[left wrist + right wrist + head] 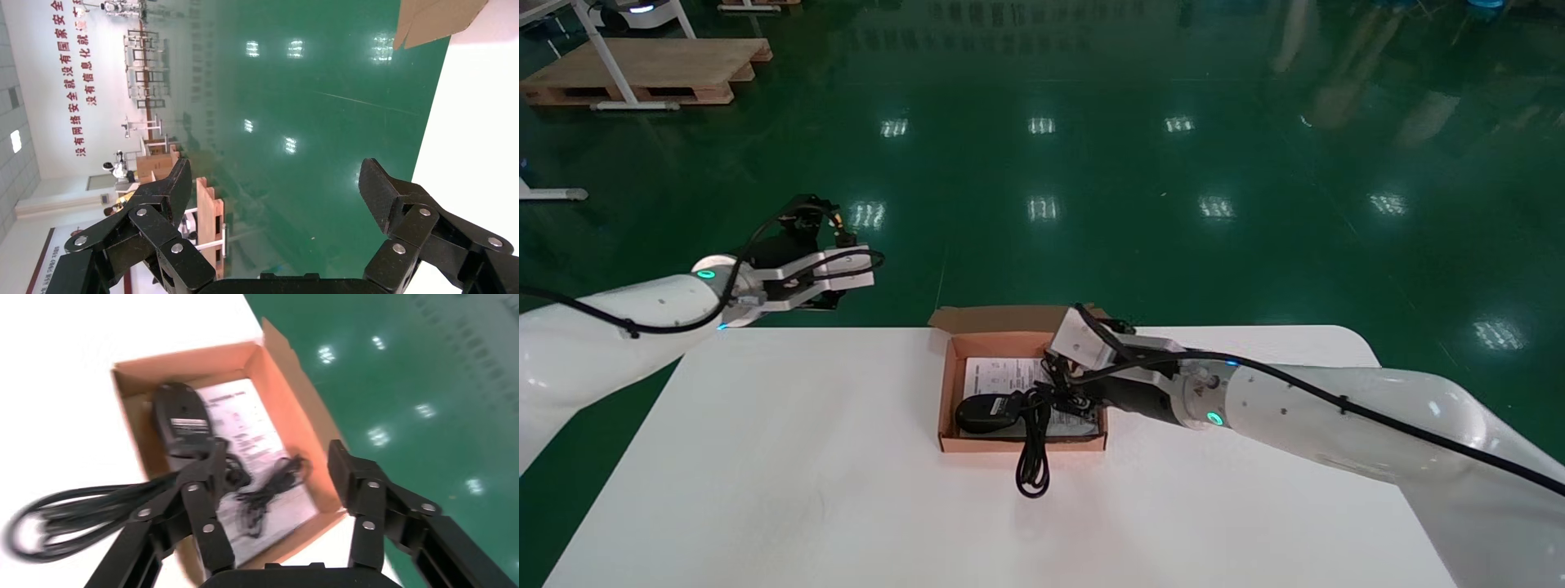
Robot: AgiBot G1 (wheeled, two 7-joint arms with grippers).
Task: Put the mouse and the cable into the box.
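A shallow brown cardboard box sits at the table's far edge with a printed sheet on its floor. The black mouse lies in the box's near left corner. Its black cable is bunched partly in the box, and a loop of it hangs over the front wall onto the table. My right gripper hovers open over the box's right half, holding nothing. My left gripper hangs open and empty, off the table's far left corner.
The white table stretches bare to the left, right and front of the box. The box's open flap sticks out past the table's far edge. Green floor lies beyond, with wooden pallets far back left.
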